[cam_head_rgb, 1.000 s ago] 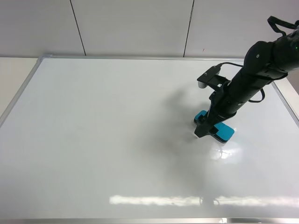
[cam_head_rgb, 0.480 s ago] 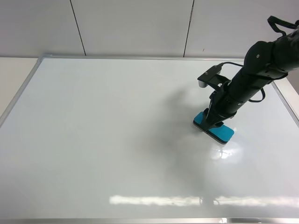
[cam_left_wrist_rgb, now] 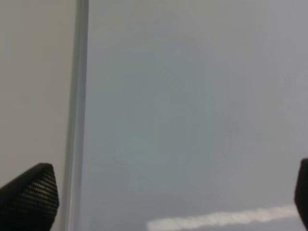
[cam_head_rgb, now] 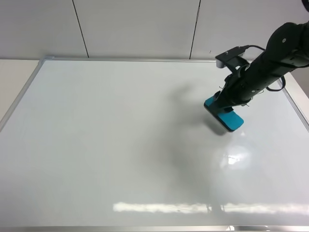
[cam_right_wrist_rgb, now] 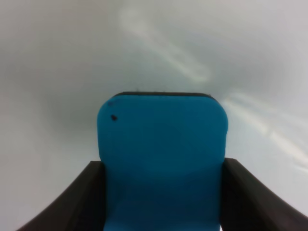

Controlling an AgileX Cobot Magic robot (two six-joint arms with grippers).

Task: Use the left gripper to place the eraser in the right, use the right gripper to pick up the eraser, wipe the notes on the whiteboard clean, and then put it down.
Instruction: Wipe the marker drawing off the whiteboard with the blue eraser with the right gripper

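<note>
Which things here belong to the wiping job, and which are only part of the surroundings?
Job: eraser, gripped by the right gripper; whiteboard, no marks visible; left gripper, open and holding nothing.
Surroundings: panelled wall; pale surface beside the board's frame.

Eraser (cam_head_rgb: 226, 117): an oblong block with rounded corners, turquoise top over a thin dark base, and a small dark speck near one far corner in the right wrist view. The black fingers (cam_right_wrist_rgb: 79, 202) of the right end effector (cam_head_rgb: 223, 108) clamp it by its long sides. It sits over the right part of the whiteboard (cam_head_rgb: 120, 135), a glossy white board in a thin silver frame. It does not touch the surface.
</note>
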